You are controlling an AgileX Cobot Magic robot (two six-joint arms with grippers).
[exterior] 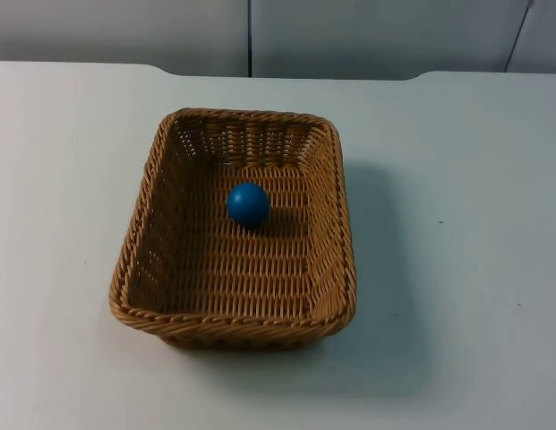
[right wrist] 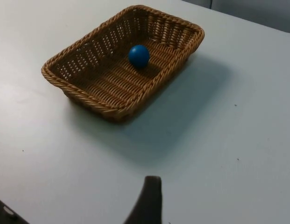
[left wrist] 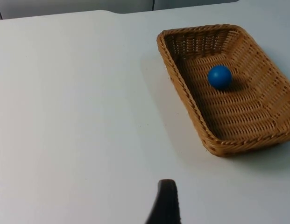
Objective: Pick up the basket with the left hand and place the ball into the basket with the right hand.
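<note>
A brown wicker basket (exterior: pixel 143 202) stands flat on the white table near its middle. A blue ball (exterior: pixel 248 203) rests on the basket's woven floor, toward its far end. From the left wrist, the basket (left wrist: pixel 182 93) and the ball (left wrist: pixel 220 77) lie well ahead of my left gripper (left wrist: pixel 166 205), which is off the basket's left side and touches nothing. My right gripper (right wrist: pixel 147 200) is likewise far back from the basket (right wrist: pixel 116 105) and ball (right wrist: pixel 139 55), on the basket's right side, over bare table.
The white table (exterior: pixel 457 224) surrounds the basket on all sides. The grey partition wall (exterior: pixel 260 36) closes off the far edge of the table.
</note>
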